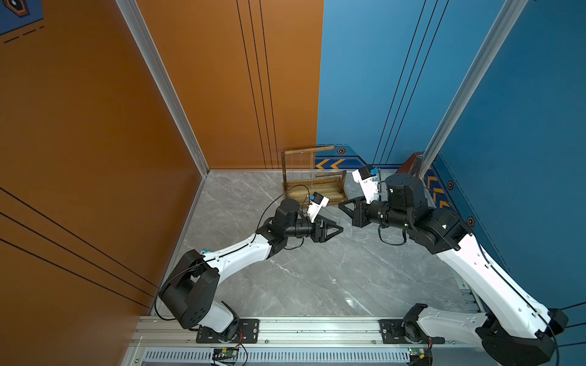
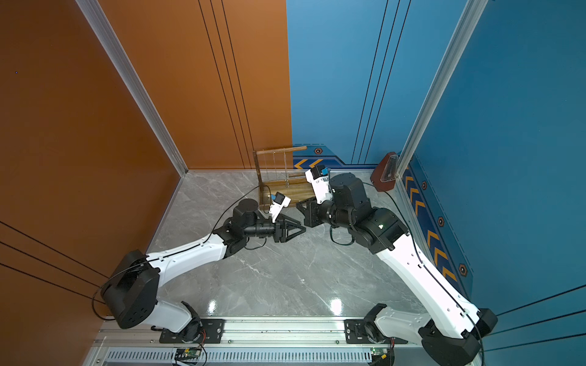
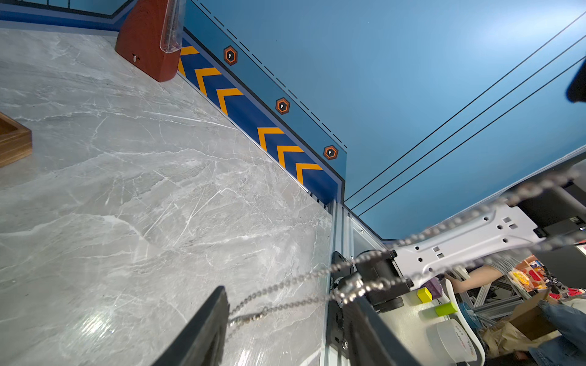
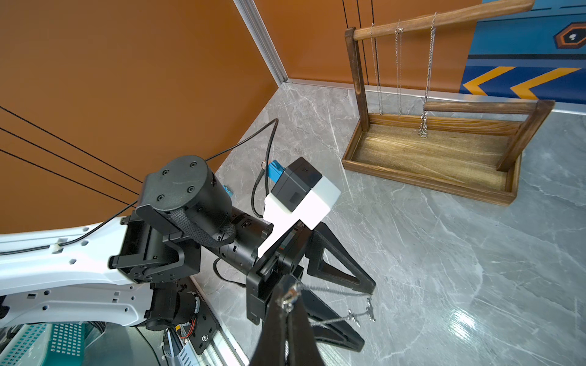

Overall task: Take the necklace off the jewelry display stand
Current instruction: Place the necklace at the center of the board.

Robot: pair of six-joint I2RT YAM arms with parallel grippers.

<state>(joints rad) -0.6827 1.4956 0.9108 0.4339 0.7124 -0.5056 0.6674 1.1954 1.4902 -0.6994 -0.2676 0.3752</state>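
The brown wooden jewelry display stand sits at the back of the marble table, and three thin chains hang from its long crossbar. A silver necklace is off the stand, stretched in the air between my two grippers. My right gripper is shut on the necklace at its clasp. My left gripper faces it just in front of the stand, jaws apart, with the necklace's far end and small pendants lying between its fingers.
A reddish-brown wedge-shaped object stands in the back right corner. Orange and blue walls close in the table on the left, back and right. An aluminium rail with both arm bases runs along the front edge.
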